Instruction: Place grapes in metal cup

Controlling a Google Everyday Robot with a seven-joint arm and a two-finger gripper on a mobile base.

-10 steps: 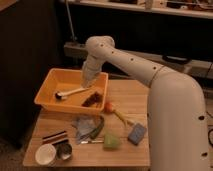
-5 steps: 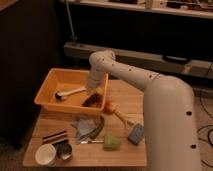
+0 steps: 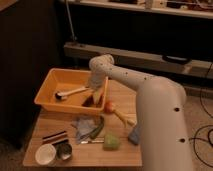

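Grapes (image 3: pixel 88 102) sit in the orange bin (image 3: pixel 70 73), right at the tool (image 3: pixel 93 94); whether it is clamped, cannot tell. Metal cup (image 3: pixel 64 151) stands well clear of the tool on the worktop (image 3: pixel 90 158), beside a white cup (image 3: pixel 45 155).

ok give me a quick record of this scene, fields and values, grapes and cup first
grapes: dark reddish bunch on the floor of the orange bin, at its right end
metal cup: front left of the wooden table, right of the white cup, nothing visible in it
gripper: down inside the bin, right over the grapes
also in bin: white-handled brush
near bin: orange-red fruit on the table
front of table: green block
task state: grapes not yet in the cup
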